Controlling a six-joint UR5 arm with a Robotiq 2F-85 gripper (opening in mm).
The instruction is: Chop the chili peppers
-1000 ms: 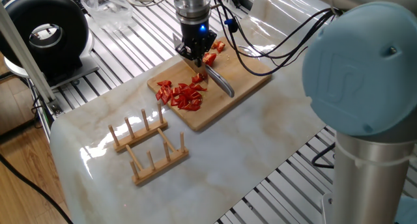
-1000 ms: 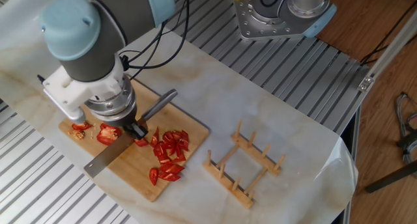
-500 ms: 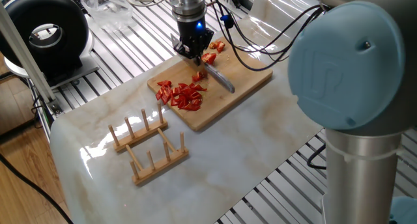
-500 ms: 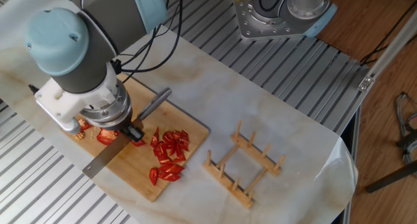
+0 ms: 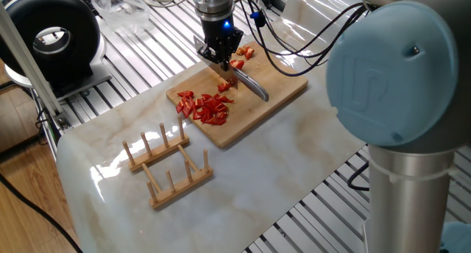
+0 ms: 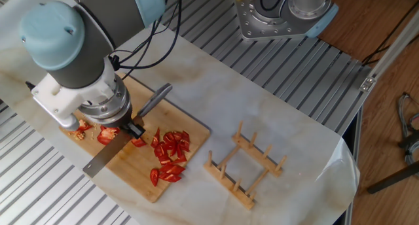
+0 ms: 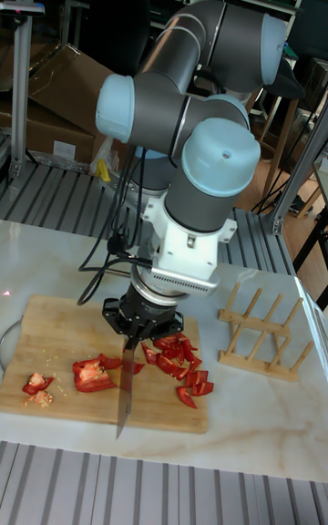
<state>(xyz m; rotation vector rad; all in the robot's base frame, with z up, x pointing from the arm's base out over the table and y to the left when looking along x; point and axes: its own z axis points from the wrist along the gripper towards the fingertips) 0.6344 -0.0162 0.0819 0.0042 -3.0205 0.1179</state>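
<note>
On the cutting board (image 6: 141,179), the gripper (image 6: 128,129) is clamping the knife (image 6: 108,156).
Chili peppers (image 6: 169,153) are lying on the board; gripper and knife are rising slightly since the earlier frame.

Chili peppers (image 6: 169,156) on cutting board (image 6: 141,179); knife (image 6: 108,158) across board; rack (image 6: 245,165) beside board.
</note>
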